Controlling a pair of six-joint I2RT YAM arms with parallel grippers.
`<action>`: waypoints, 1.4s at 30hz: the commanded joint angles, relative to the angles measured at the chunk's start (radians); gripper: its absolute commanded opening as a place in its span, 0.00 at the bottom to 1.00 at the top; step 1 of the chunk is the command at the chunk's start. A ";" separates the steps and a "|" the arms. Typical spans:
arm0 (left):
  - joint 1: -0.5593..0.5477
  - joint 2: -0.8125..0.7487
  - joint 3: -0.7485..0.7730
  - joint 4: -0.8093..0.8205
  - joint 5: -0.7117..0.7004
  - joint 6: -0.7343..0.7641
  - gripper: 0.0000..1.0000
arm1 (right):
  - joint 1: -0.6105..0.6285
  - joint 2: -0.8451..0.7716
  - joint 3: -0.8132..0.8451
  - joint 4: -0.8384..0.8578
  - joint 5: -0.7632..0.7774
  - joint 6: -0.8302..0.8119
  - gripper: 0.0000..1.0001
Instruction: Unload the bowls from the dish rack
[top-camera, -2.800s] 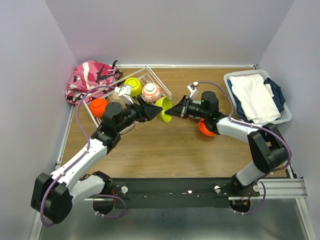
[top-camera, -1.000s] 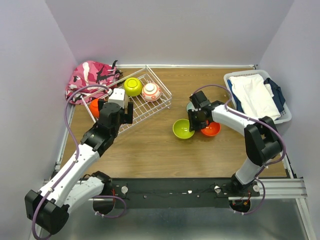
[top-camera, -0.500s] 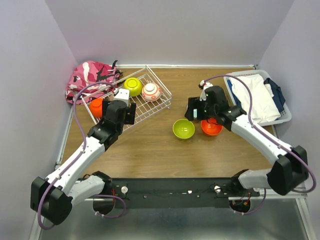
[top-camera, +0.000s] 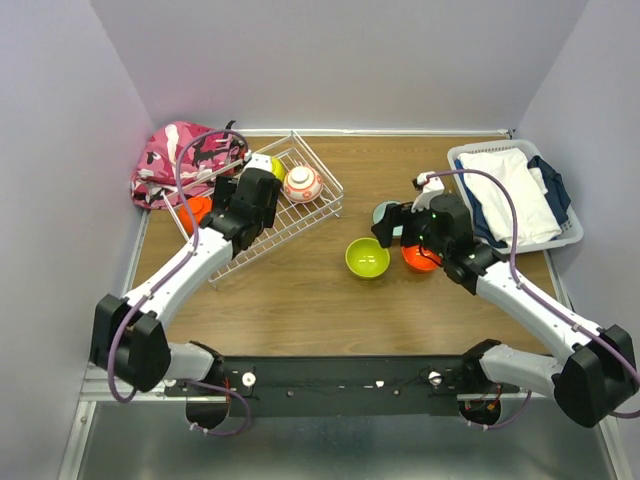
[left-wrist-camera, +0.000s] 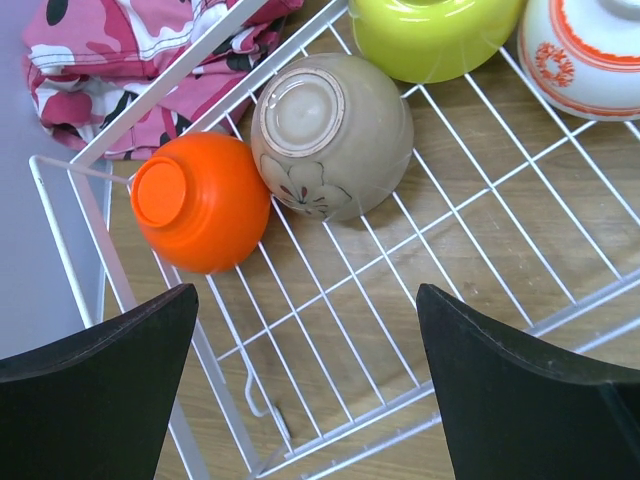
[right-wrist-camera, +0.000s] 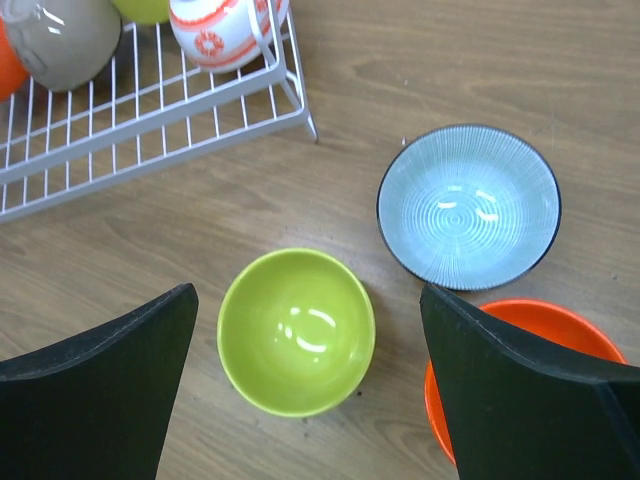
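Note:
The white wire dish rack (top-camera: 300, 215) stands at the back left. In it lie upside down an orange bowl (left-wrist-camera: 195, 205), a tan bowl (left-wrist-camera: 330, 135), a lime-green bowl (left-wrist-camera: 435, 35) and a white bowl with red pattern (left-wrist-camera: 590, 55). My left gripper (left-wrist-camera: 305, 292) hovers open over the rack's near corner, with nothing between its fingers. On the table stand upright a second lime-green bowl (right-wrist-camera: 297, 330), a pale teal bowl (right-wrist-camera: 468, 205) and a second orange bowl (right-wrist-camera: 520, 320). My right gripper (right-wrist-camera: 307, 290) hangs open above the lime-green one, apart from it.
A pink camouflage bag (top-camera: 180, 155) lies behind the rack against the left wall. A white plastic basket of clothes (top-camera: 515, 195) sits at the back right. Purple walls close in the table on three sides.
My right gripper has opened and drawn back from the lime-green bowl, which now stands on the table. My left arm has reached farther over the rack, still open.

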 joint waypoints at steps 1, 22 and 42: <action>0.013 0.100 0.090 -0.043 -0.078 0.029 0.99 | 0.007 -0.035 -0.066 0.161 0.044 0.017 1.00; 0.033 0.514 0.265 0.091 -0.157 0.373 0.99 | 0.006 -0.015 0.057 -0.005 -0.040 0.030 1.00; 0.033 0.699 0.293 0.146 -0.248 0.437 0.99 | 0.007 0.163 0.258 -0.152 -0.093 0.000 1.00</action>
